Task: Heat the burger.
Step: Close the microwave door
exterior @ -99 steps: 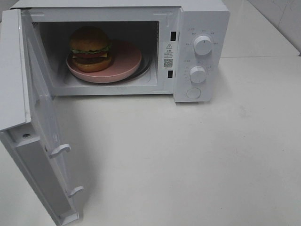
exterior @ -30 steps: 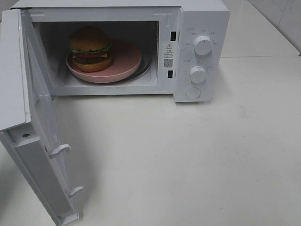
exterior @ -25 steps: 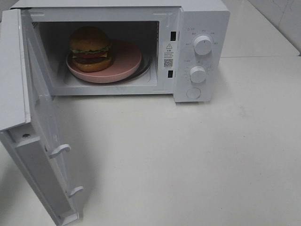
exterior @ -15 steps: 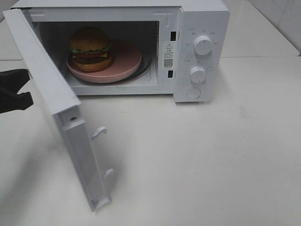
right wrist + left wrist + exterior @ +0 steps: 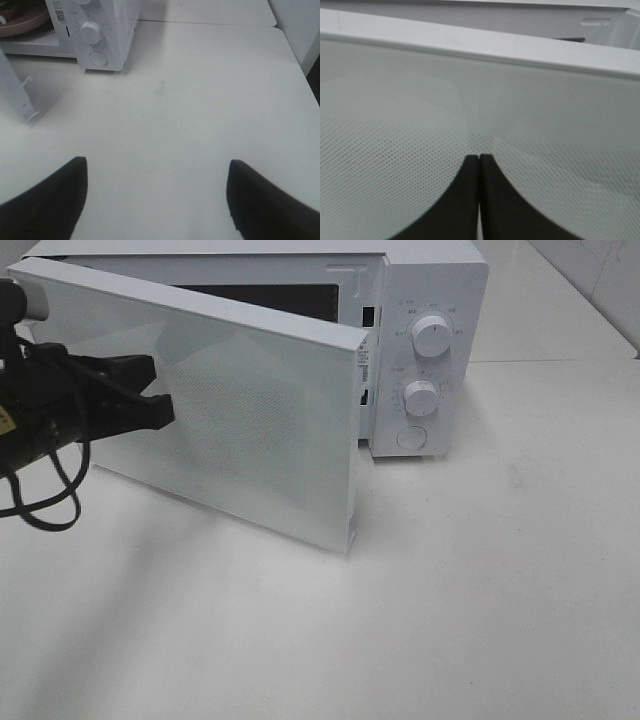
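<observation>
A big white table (image 5: 480,620) fills the room, and nothing else sits on it but a white microwave (image 5: 430,280) at the back. Its door (image 5: 260,410) is partway shut, swung across the front.

The left gripper (image 5: 479,161) has its two fingers pressed tight together, holding nothing. The tips touch the smooth outside of the door. The job right now looks like pushing the door closed. To do it well, the push should go straight in and slow, so the tips do not slide on the slick face. It should go on until the door sits flat on the box.

The right gripper (image 5: 156,167) hangs over the bare table with its fingers spread wide and holding nothing. It should wait clear of the door.

The burger is hidden. Only a bit of pink plate (image 5: 22,25) peeks out inside, so the burger is likely there.

The two knobs (image 5: 431,335) come after.
</observation>
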